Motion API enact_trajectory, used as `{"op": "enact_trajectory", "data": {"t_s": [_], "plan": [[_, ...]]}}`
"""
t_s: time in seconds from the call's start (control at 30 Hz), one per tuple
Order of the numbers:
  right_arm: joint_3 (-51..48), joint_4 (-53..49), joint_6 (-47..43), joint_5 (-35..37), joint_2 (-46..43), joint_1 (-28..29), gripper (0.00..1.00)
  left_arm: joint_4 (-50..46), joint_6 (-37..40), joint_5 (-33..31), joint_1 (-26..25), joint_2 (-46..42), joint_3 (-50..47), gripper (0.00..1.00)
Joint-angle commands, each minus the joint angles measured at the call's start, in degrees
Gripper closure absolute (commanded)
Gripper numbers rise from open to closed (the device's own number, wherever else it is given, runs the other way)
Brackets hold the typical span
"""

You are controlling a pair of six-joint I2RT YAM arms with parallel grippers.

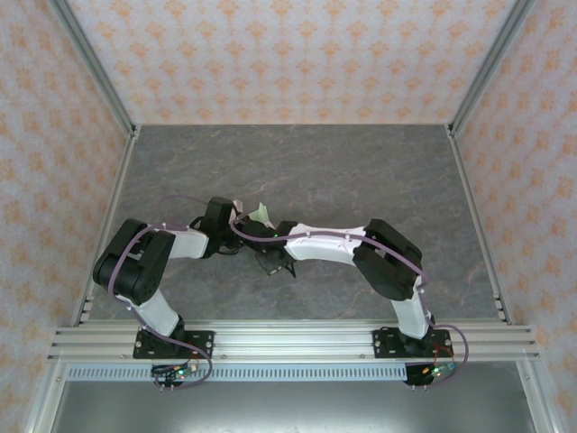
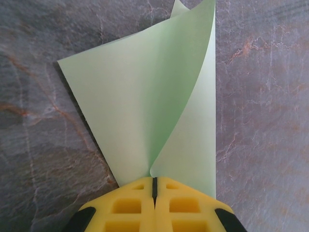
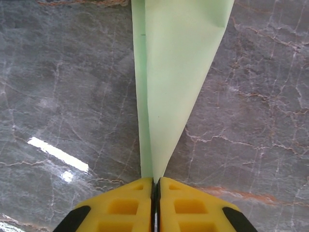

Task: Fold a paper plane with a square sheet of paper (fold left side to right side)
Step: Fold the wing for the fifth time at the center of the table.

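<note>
The left jaws and right jaws each clamp the half-folded green paper (image 2: 145,111) — one flap curls above the bench (image 2: 38,145).

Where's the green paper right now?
The green paper is near the middle of the table in the top view, where the two arms meet, pinched by both the left tool and the right tool.

Orange-patterned walls (image 1: 288,54) enclose a grey (marbled) tabletop (image 1: 361,171).
</note>
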Motion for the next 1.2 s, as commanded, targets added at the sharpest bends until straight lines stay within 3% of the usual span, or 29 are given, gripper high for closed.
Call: {"op": "enact_trajectory", "data": {"t_s": [0.0, 0.23, 0.33, 0.5, 0.7, 0.8, 0.93, 1.17], "plan": [[-0.35, -3.02, -0.82, -0.46, 0.18, 1.03, 0.85, -0.83, 1.28, -1.30, 0.43, 0.77, 1.01, 1.00], [-3.00, 2.59, -1.01, -3.30, -7.94, 0.63, 0.65, -2.35, 2.76, -1.29, 0.37, -0.28, 1.18, 1.00], [-6.20, 6.66, -0.35, -8.13, -11.99, -1.81, 0.62, -3.20, 3.36, -1.42, 0.38, -0.79, 1.42, 1.00], [-15.12, 18.45, 5.16, -21.27, -18.00, -9.76, 0.63, -3.62, 4.04, -1.38, 0.39, -0.69, 1.88, 1.00], [-22.43, 30.57, 12.15, -30.09, -20.73, -16.48, 0.72, -4.76, 5.23, -1.42, 0.62, -0.95, 2.41, 1.00], [-25.70, 39.59, 17.81, -34.75, -19.73, -18.84, 0.72, -5.18, 5.80, -1.11, 1.05, -1.16, 2.41, 1.00], [-27.19, 49.01, 23.97, -38.51, -16.51, -20.78, 0.56, -5.95, 6.54, -1.03, 1.35, -1.85, 2.33, 1.00], [-19.14, 49.77, 27.94, -37.21, -9.33, -22.16, 0.35, -6.36, 6.90, -0.94, 1.41, -2.12, 2.07, 1.00]]}}
